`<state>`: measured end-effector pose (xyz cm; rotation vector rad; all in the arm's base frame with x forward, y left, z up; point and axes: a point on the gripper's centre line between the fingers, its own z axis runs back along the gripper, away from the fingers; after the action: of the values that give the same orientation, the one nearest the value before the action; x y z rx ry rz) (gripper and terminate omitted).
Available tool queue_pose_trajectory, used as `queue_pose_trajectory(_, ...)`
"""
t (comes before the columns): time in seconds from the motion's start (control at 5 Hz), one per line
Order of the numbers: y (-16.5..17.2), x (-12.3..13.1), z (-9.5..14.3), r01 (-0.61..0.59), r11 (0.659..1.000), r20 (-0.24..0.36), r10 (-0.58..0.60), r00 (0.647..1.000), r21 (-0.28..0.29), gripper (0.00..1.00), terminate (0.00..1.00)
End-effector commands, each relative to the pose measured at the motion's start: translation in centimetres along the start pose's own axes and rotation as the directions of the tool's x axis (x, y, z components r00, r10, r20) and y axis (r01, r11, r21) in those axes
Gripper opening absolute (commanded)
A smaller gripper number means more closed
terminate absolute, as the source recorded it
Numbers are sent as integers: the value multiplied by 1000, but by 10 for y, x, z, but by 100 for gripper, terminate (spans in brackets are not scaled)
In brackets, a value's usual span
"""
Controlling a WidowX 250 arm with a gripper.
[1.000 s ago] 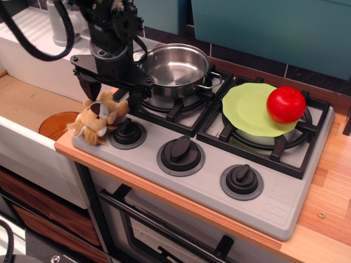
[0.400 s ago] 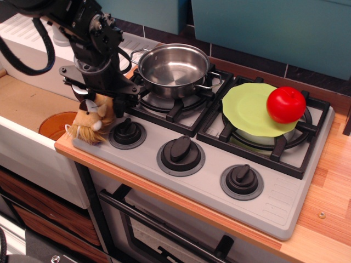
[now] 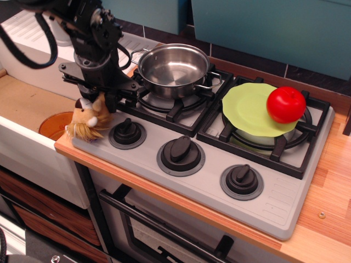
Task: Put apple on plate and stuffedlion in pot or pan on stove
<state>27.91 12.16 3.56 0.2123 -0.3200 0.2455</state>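
The tan plush stuffedlion (image 3: 88, 121) lies on the front left corner of the grey stove (image 3: 274, 203), beside the left knob. My gripper (image 3: 97, 97) is down on its body, with the fingers pressed against both sides behind the head. The lion still rests on the stove. The shiny steel pot (image 3: 173, 67) stands empty on the back left burner, just right of the gripper. The red apple (image 3: 286, 104) sits on the right edge of the lime-green plate (image 3: 247, 109), which lies on the right burner.
An orange-brown translucent disc (image 3: 54, 124) lies in the sink below and left of the lion. Three black knobs (image 3: 180, 150) line the stove's front. A white drying rack (image 3: 33, 33) is behind the arm. The wooden counter (image 3: 329, 192) extends to the right.
My gripper moved left and down from beside the pot onto the lion, and its fingers narrowed around the lion's body. The lion shifted slightly left. Apple, plate and pot did not move.
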Motion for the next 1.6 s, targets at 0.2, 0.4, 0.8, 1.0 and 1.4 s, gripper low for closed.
queue_pose_trajectory(0.2,-7,98,91,16,997,-38,-13,999,74,0,0)
queue_pose_trajectory(0.4,-27,115,86,-22,997,-45,26,999,75,0,0)
queue_pose_trajectory(0.8,-70,107,65,-135,991,-77,135,988,15,0,0)
queue_pose_trajectory(1.0,-81,99,60,-141,990,-51,141,989,-5,100,0)
queue_pose_trajectory(1.4,-76,102,70,-124,992,-55,123,991,-19,100,0)
